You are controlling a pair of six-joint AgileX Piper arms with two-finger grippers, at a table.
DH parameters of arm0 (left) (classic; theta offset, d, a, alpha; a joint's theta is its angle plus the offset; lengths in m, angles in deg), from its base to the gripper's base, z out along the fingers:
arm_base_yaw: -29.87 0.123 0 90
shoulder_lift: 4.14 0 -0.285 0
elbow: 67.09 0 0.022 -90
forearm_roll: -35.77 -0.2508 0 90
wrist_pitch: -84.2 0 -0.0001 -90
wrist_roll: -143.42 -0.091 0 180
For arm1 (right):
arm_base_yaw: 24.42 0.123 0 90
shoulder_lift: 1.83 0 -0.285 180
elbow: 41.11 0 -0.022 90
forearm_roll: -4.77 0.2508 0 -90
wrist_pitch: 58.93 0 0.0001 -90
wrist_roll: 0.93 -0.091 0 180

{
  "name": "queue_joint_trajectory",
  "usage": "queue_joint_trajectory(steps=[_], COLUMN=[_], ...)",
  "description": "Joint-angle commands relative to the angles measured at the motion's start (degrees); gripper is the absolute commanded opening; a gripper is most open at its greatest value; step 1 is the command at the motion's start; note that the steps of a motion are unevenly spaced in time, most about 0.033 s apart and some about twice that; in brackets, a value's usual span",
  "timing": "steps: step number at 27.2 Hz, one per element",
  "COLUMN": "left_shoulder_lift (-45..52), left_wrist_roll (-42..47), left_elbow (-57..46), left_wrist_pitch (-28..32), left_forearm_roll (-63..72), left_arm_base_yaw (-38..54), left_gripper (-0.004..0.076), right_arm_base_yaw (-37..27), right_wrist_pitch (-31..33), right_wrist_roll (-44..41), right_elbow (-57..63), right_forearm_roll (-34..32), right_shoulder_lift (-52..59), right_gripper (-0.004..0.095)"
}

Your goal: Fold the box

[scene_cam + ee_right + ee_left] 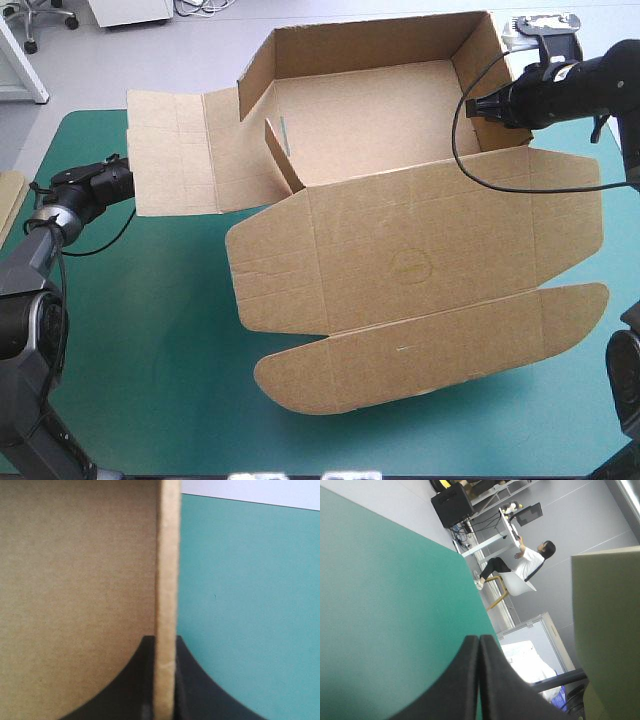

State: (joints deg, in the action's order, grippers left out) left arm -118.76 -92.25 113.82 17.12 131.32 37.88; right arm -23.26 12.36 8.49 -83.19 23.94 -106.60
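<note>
The brown box stands partly raised in the high view. Its back and right walls are up, its left flap lies flat, and the wide lid lies flat toward the front. My right gripper is at the top of the right wall. In the right wrist view its fingers are pinched on the wall's edge. My left gripper is held high beside the flat left flap's outer edge. Its fingers meet in a point with nothing between them, and brown board shows off to one side.
A small tab stands up inside the box near its left front corner. Another edge of brown board shows at the table's left edge. Bare teal-green cover lies in front of and left of the lid.
</note>
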Motion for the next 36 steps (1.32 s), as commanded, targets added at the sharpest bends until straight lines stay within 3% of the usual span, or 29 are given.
queue_joint_trajectory(steps=[1, 10, 22, 33, 36], left_shoulder_lift=[6.68, 13.82, 13.8, 13.8, 13.8], left_wrist_roll=[0.6, 2.02, 3.44, 5.72, 6.41], left_elbow=[1.76, 2.15, 7.38, 13.12, 13.12], left_wrist_pitch=[-6.06, -5.95, -5.91, -5.12, -2.73], left_forearm_roll=[5.38, 5.38, 5.38, 4.77, 1.39], left_arm_base_yaw=[-0.14, -1.01, -6.88, -6.98, -6.98], left_gripper=[-0.0009, -0.0009, -0.0009, -0.0008, 0.0037], right_arm_base_yaw=[-0.36, -0.24, 2.51, 2.51, 2.64], right_wrist_pitch=[-0.64, -1.9, -3.83, -4.51, -4.51], right_wrist_roll=[-0.29, -0.72, -1.46, -1.7, -1.7], right_elbow=[-2.01, -2.01, -2.01, -2.01, -2.01], right_forearm_roll=[2.89, 2.77, 1.33, 1.33, 1.33], right_shoulder_lift=[1.88, 1.38, 0.59, -0.42, -0.82], right_gripper=[-0.0018, -0.0018, -0.0016, -0.0016, -0.0016])
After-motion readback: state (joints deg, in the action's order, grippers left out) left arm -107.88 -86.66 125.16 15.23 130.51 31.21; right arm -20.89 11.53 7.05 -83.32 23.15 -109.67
